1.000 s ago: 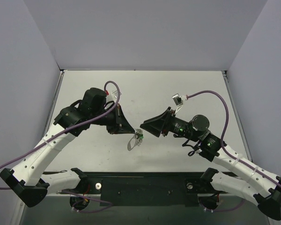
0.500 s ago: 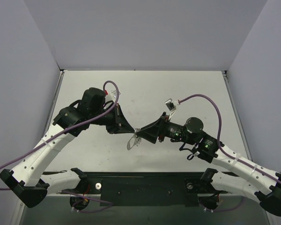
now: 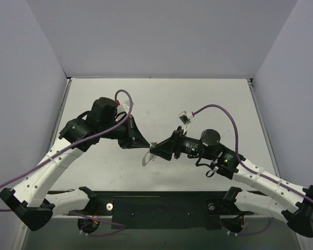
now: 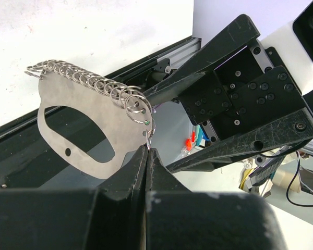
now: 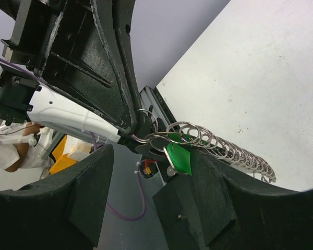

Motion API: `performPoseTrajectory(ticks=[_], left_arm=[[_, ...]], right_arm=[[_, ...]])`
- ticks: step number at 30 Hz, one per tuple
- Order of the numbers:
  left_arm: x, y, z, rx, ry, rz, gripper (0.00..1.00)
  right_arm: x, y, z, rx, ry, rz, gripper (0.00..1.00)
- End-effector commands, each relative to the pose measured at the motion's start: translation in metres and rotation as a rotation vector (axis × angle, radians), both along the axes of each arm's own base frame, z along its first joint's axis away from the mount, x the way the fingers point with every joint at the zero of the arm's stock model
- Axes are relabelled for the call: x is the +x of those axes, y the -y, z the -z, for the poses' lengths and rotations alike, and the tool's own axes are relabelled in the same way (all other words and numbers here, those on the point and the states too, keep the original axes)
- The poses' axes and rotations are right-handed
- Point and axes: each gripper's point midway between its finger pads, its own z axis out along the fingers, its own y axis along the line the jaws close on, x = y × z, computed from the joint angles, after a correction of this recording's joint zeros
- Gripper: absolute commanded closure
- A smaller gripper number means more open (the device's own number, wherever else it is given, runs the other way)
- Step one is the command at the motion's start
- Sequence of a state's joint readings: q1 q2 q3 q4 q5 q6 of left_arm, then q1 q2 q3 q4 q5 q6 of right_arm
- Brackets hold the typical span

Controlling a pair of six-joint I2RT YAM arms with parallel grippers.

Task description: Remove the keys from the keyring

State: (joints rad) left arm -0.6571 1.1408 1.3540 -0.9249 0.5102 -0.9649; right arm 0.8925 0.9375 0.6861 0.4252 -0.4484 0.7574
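Note:
The keyring (image 4: 94, 125) is a flat grey oblong loop with a row of small wire rings along its wavy edge. My left gripper (image 4: 147, 150) is shut on its corner and holds it in the air above the table. In the top view the keyring (image 3: 146, 158) hangs below the left gripper (image 3: 145, 142). The key (image 5: 178, 158), with its green head, hangs from the rings (image 5: 224, 148). My right gripper (image 5: 151, 156) is open, its two fingers on either side of the key, which lies close against the right finger (image 5: 203, 198). The right gripper (image 3: 155, 150) meets the left gripper tip to tip.
The black rail (image 3: 161, 205) with the arm bases runs along the table's near edge, just below the keyring. White walls (image 3: 36, 78) close the table on three sides. Purple cables (image 3: 219, 109) loop over both arms.
My right gripper has moved left, from a gap away to around the key end of the keyring. The left gripper and keyring have stayed in place.

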Motion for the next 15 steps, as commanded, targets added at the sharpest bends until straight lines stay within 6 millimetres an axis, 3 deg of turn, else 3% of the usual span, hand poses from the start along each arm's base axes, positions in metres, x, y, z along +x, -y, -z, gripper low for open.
performPoseTrajectory(ticks=[1,6,11,15], left_arm=[[-0.0003,0.0016,-0.0247,-0.071,0.059,0.01,1.0],[0.001,0.0014,-0.0247,-0.071,0.058,0.008,1.0],[0.0017,0.0016,-0.0258,-0.074,0.06,0.008,1.0],[0.0009,0.0019,-0.0286,-0.084,0.066,0.01,1.0]], right_arm=[[-0.002,-0.003,-0.0234,0.053,0.062,-0.023,0.44],[-0.0047,-0.0042,-0.0287,0.076,0.067,-0.04,0.48],[-0.0043,-0.0042,-0.0273,0.065,0.073,-0.04,0.61],[-0.0002,-0.0042,-0.0246,0.046,0.082,-0.025,0.65]])
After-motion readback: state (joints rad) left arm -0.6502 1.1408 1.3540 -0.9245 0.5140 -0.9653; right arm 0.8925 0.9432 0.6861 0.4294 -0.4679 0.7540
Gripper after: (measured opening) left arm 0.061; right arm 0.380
